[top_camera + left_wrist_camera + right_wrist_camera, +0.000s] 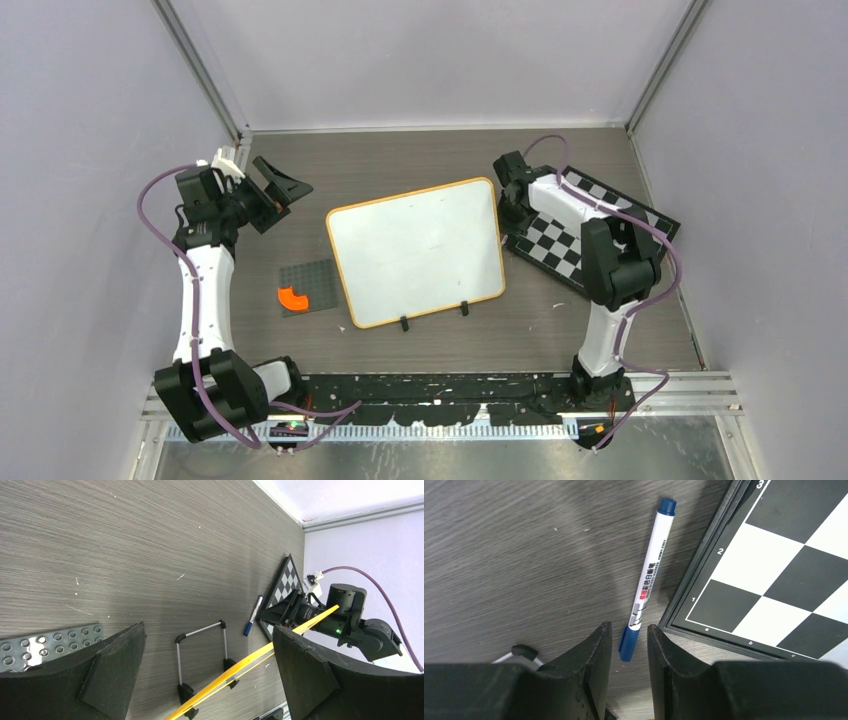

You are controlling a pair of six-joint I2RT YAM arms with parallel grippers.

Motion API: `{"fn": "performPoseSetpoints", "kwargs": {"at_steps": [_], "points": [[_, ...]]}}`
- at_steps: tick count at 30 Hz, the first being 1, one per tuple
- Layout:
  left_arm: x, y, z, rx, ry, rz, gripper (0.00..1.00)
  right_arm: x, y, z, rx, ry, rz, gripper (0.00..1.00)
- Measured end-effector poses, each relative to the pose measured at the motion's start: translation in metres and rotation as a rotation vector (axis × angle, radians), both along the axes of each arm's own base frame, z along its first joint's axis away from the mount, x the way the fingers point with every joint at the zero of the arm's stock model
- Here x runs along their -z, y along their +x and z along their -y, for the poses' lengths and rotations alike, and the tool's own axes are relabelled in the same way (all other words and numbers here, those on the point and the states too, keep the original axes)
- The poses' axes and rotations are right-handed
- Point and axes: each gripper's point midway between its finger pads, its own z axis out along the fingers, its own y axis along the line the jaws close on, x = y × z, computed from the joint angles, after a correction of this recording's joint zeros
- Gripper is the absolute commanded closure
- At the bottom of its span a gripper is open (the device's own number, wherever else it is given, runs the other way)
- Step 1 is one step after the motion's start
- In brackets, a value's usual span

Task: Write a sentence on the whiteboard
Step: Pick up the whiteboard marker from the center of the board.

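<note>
The whiteboard (415, 250), white with an orange-yellow frame, leans on a wire stand (200, 652) mid-table; the left wrist view shows only its yellow edge (250, 662). A white marker with a blue cap (646, 590) lies on the table between the whiteboard and the checkered board, also seen in the left wrist view as the marker (253, 615). My right gripper (629, 627) hangs low over it, jaws narrow, the blue cap end between the fingertips with a gap on each side. In the top view the right gripper (510, 200) is by the board's right edge. My left gripper (285, 195) stands wide open and empty at the far left.
A black-and-white checkered board (590, 235) lies right of the marker, its edge close to my right fingers (664, 645). A grey studded plate (305, 285) with an orange piece (293, 298) sits left of the whiteboard. Walls enclose the table.
</note>
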Motion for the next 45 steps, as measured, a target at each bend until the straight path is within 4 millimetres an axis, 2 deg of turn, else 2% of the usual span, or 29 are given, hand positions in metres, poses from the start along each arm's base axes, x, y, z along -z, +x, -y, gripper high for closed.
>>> {"fn": "performPoseSetpoints", "kwargs": {"at_steps": [7, 12, 15, 21, 25, 29, 36, 41, 45], "points": [[-0.001, 0.001, 0.0, 0.0, 0.002, 0.006, 0.0, 0.024, -0.007, -0.005, -0.01, -0.019, -0.047, 0.63], [-0.001, 0.001, 0.0, 0.0, 0.002, 0.006, 0.0, 0.034, -0.01, -0.009, -0.021, -0.032, -0.068, 0.65], [-0.001, 0.001, 0.0, 0.0, 0.002, 0.006, 0.0, 0.035, -0.01, -0.008, -0.021, -0.039, -0.067, 0.75], [0.001, 0.002, -0.001, 0.001, 0.001, 0.001, 0.0, 0.035, -0.007, -0.011, -0.023, -0.038, -0.074, 0.85], [0.002, 0.002, -0.001, 0.002, 0.002, -0.003, 0.0, 0.034, -0.005, -0.014, -0.035, -0.025, -0.071, 0.99], [0.002, 0.002, -0.001, 0.002, 0.003, -0.003, 0.0, 0.031, -0.004, -0.015, -0.041, -0.022, -0.07, 1.0], [0.0, 0.001, -0.002, 0.007, 0.021, 0.002, 0.0, 0.006, 0.009, -0.007, -0.03, -0.024, -0.007, 1.0], [-0.003, 0.002, -0.009, -0.006, 0.081, 0.009, 0.0, -0.024, 0.023, 0.015, 0.008, -0.022, 0.071, 1.0], [-0.022, 0.007, -0.022, -0.024, 0.19, 0.037, 0.0, -0.055, 0.04, 0.036, 0.036, -0.008, 0.156, 1.0]]}}
